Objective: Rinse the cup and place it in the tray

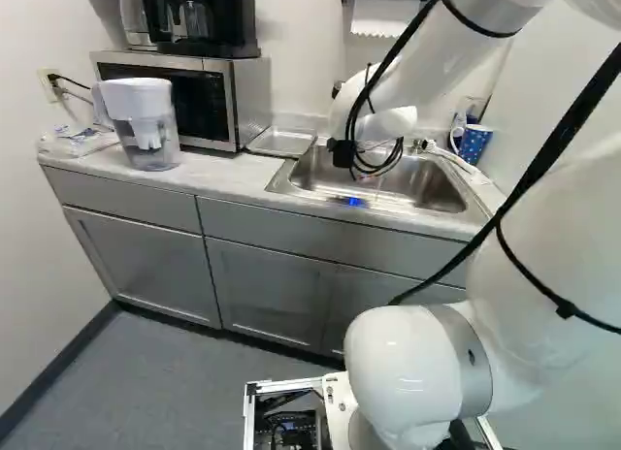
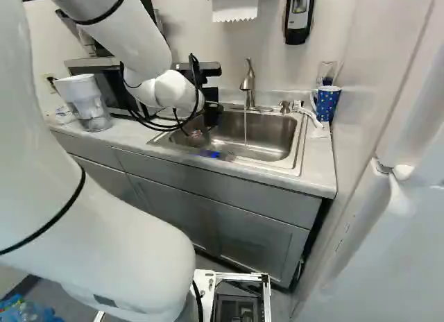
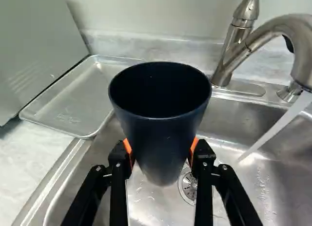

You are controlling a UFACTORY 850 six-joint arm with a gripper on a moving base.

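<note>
In the right base view my gripper (image 2: 211, 114) hangs over the sink's near-left part, its fingertips hard to make out. The wrist view shows the gripper (image 3: 161, 155) shut on the dark blue cup (image 3: 163, 133), orange pads against both sides. The cup is upright with its mouth uncovered, above the sink basin (image 3: 146, 206). The metal tray (image 3: 73, 102) lies on the counter beside the sink, bare. From the faucet (image 3: 287, 26), water (image 3: 275, 131) runs into the basin, apart from the cup.
A microwave (image 1: 184, 91) stands beyond the tray, with a water pitcher (image 1: 146, 125) in front of its far end. A blue patterned mug (image 2: 326, 103) and a white brush (image 2: 309, 115) are at the sink's other side. The counter's front edge borders the sink.
</note>
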